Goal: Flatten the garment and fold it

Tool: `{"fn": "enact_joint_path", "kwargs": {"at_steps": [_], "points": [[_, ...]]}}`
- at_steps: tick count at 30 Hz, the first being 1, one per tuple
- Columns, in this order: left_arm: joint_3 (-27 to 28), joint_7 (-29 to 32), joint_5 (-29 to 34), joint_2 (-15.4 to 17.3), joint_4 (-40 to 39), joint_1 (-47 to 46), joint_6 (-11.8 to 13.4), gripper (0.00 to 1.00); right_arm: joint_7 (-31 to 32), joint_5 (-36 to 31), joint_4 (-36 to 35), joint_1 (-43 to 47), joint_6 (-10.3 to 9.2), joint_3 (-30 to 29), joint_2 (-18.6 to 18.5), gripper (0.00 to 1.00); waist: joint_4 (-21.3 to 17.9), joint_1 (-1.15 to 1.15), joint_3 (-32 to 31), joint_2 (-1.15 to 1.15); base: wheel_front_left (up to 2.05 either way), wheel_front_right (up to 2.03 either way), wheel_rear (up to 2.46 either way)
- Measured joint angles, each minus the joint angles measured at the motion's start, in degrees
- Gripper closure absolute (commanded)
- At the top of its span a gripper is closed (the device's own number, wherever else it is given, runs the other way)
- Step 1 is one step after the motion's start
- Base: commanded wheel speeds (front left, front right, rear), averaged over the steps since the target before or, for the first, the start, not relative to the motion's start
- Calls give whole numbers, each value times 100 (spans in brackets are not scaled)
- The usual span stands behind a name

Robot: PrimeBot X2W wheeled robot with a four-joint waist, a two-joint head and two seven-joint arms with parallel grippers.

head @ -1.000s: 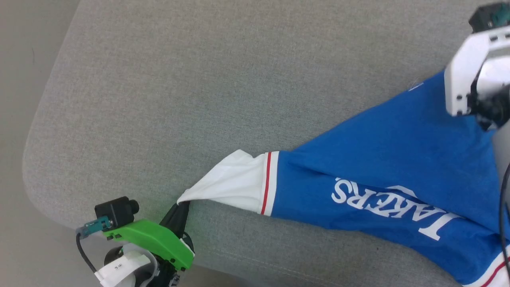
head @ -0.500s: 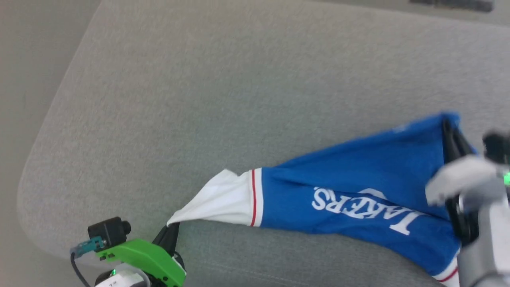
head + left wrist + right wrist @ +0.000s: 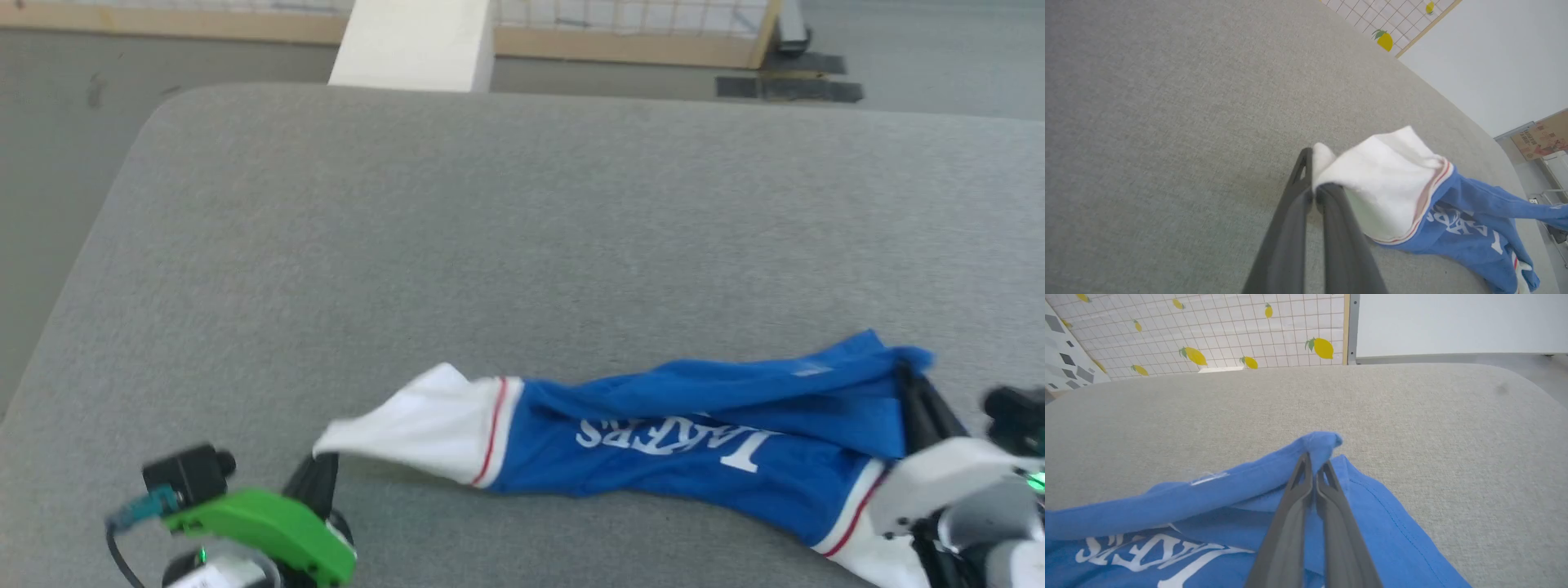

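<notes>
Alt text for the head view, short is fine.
A blue LAKERS T-shirt stretches, bunched, across a grey padded surface. The left tool pinches its white sleeve at lower left; the right tool pinches a blue corner at lower right.

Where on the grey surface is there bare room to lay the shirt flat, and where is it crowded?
The grey surface is bare from the garment up to its far edge, and over its left part. The near strip is crowded: there the left gripper and the right gripper pinch the garment's two ends.
</notes>
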Motion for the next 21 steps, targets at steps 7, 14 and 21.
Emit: {"fn": "enact_joint_path", "kwargs": {"at_steps": [7, 14, 21], "points": [[52, 534, -233, 158, -354, -1311, -90, 100, 1292, -55, -643, -711, 0, 712, -787, 100, -222, 0, -9, 0, 0, 0, 0], [82, 1043, -252, 250, -46, -3541, -83, 100, 1939, 323, -488, -2848, 0, 1328, -1401, 100, -310, 0, 478, 0, 0, 0, 0], [250, 958, 136, 390, 594, -5849, 24, 100, 1839, 424, 538, -5235, 0, 1491, -1388, 100, -400, 1, 1317, 0, 0, 0, 0]]}}
